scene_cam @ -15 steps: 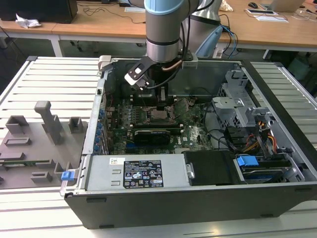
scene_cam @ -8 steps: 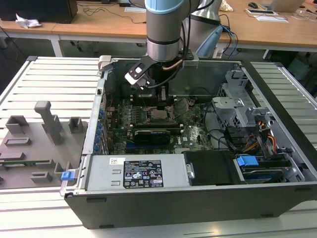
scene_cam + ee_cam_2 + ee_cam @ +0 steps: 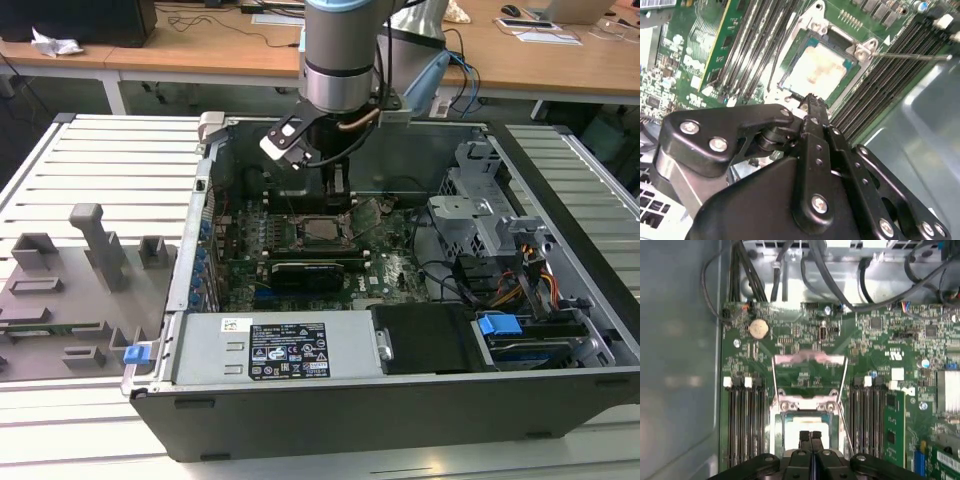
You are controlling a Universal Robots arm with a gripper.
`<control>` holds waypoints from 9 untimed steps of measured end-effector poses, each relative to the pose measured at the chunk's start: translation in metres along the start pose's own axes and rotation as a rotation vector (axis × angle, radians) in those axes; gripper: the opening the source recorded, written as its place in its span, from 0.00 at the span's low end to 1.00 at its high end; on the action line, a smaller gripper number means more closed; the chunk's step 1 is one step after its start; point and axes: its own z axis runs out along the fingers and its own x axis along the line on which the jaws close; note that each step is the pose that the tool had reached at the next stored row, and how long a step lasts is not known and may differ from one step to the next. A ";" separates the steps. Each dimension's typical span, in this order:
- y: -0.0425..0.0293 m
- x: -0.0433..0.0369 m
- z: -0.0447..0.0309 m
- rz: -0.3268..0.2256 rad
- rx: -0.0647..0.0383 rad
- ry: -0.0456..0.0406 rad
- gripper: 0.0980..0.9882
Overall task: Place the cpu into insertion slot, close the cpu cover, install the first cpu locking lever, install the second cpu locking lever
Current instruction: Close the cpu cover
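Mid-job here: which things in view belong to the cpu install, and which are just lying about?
Job: claw, shut, over the cpu; cpu cover; locking lever; second locking lever.
Lying about: memory slots; coin battery; black cables; grey fixtures on the exterior view's left.

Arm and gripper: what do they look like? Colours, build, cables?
Silver-grey cylindrical arm with a pale-blue band and a black ring near its end; a bronze-coloured cable runs beside it. The black gripper has slim fingers on matte black linkage bars studded with silver screw heads.
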 end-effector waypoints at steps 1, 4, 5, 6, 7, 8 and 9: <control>0.0006 0.0001 -0.0058 0.000 0.000 0.0001 0.01; 0.0017 0.0003 -0.0224 0.000 0.000 0.0002 0.01; 0.0025 0.0003 -0.0223 0.000 0.000 0.0005 0.01; 0.0047 0.0003 -0.0223 0.000 0.000 0.0002 0.01; 0.0080 0.0002 -0.0221 0.000 0.000 0.0002 0.01; 0.0102 0.0002 -0.0220 0.000 0.000 0.0001 0.01; 0.0119 0.0002 -0.0219 0.000 0.000 0.0002 0.01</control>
